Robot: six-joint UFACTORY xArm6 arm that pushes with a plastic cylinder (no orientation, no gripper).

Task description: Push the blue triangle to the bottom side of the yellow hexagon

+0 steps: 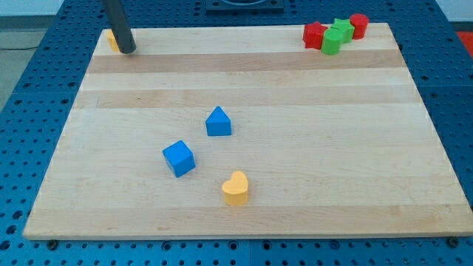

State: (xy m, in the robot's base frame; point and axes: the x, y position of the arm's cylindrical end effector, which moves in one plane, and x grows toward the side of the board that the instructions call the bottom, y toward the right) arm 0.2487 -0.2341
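A pale wooden table [295, 214] lies on a blue perforated base. There is no pincer on this arm, so nothing spreads or pinches; it ends in a dark rod, and my tip [127, 50] rests at the table's top-left corner. A small yellow block [111, 38], most likely the yellow hexagon though the rod hides most of it, sits touching the tip on the view's left. The blue triangle [219, 122] stands near the table's middle, well apart from the tip. Below it lie a blue cube [179, 158] and a yellow heart [236, 188]. In the top-right corner cluster a red star [315, 34], a green block [332, 41], a green star [342, 28] and a red cylinder [359, 25].

I judge the push not yet begun. The tip must travel round to the triangle's lower-right side, then drive it up-left, stopping just below the hexagon.
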